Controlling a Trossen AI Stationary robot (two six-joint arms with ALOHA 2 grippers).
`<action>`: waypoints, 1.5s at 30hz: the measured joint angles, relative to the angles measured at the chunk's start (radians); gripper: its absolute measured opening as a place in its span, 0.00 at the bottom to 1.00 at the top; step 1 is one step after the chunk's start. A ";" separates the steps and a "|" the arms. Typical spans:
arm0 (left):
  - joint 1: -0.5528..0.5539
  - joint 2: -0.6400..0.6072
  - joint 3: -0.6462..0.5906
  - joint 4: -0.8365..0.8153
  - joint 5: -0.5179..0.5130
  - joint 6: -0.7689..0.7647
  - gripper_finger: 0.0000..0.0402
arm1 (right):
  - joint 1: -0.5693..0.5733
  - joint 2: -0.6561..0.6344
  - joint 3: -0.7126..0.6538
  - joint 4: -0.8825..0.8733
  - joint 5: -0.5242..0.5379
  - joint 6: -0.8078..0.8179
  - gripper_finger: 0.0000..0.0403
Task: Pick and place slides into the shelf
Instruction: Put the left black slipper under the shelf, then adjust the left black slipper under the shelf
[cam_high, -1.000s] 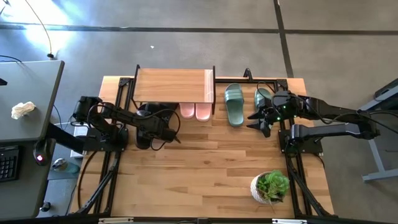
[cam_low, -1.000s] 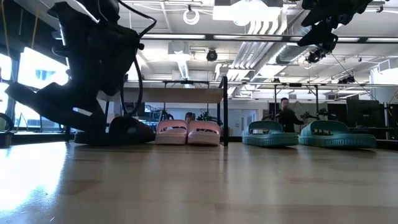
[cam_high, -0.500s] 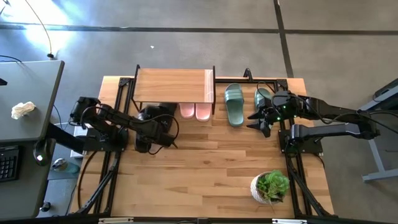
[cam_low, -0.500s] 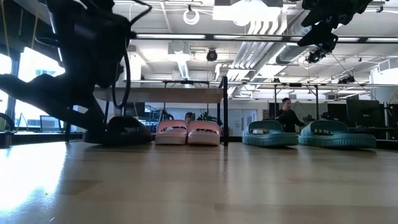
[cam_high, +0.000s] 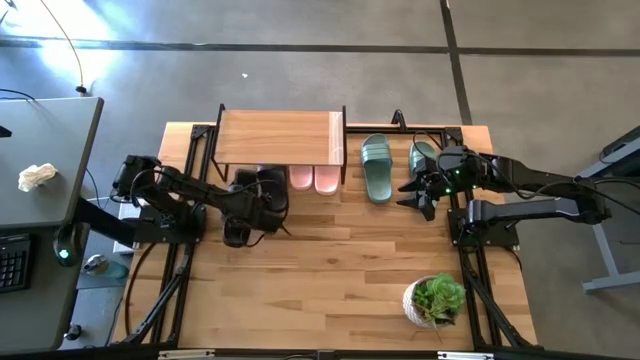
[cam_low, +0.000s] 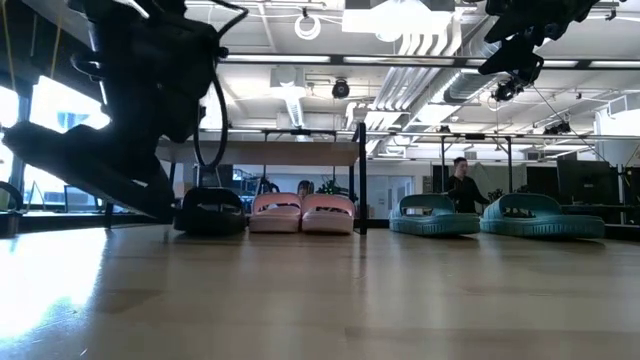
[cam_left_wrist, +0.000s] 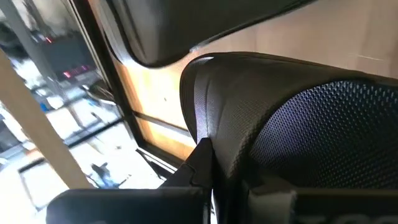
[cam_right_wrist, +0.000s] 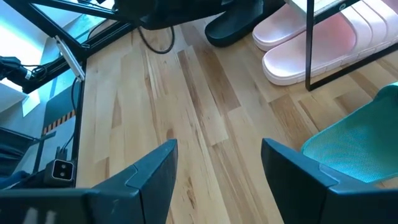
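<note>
Since a second ago, my left tool has shifted only slightly, and the black slides still sit partly under the shelf's plank, just beside the pink slides. From the left wrist view I cannot tell whether that tool grips the black slide or only presses it. I should slide it in level, staying clear of the pink pair. My right tool hovers partly open, holding nothing, near the green slides on the worktop.
</note>
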 joint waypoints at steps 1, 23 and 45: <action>0.014 0.000 0.000 0.003 0.006 -0.005 0.01 | 0.000 0.000 0.000 0.000 0.000 0.000 0.55; 0.192 0.000 0.000 0.052 0.167 0.029 0.36 | 0.000 0.000 0.000 0.000 0.000 0.000 0.55; 0.137 -0.005 0.218 -0.226 0.442 -0.168 0.50 | 0.000 0.000 0.000 0.000 -0.011 0.000 0.55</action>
